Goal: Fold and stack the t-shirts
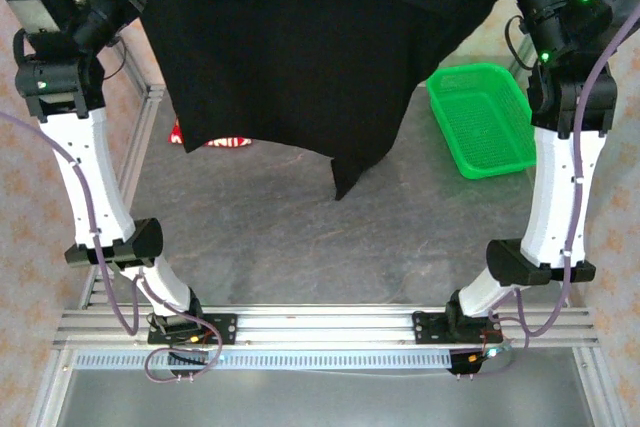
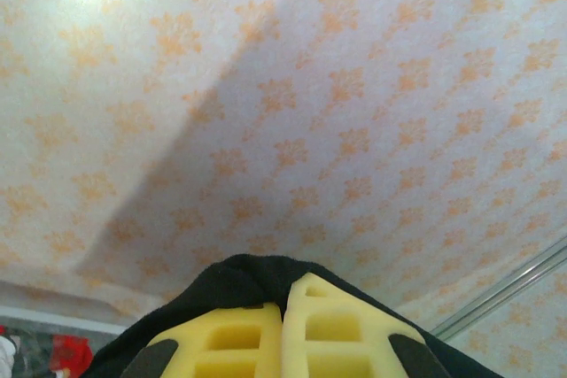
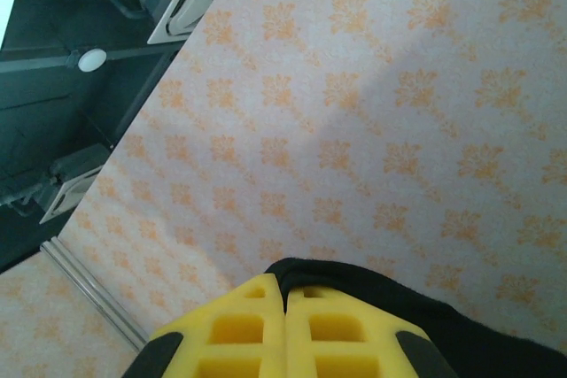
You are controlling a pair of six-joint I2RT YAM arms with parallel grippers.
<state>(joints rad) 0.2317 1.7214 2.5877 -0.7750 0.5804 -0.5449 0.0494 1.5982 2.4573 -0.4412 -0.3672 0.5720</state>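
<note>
Jaws on the left are clamping tight on a top corner of the black t-shirt [image 1: 290, 57], yellow pads [image 2: 230, 338] pinching the cloth. The shirt is hanging spread between both arms, above the desk [image 1: 300, 237], its lower edge covering part of the red t-shirt [image 1: 212, 141] lying on the surface behind. Green mesh basket [image 1: 482, 119] is sitting at right. Jaws on the right are clenching the other corner.
</note>
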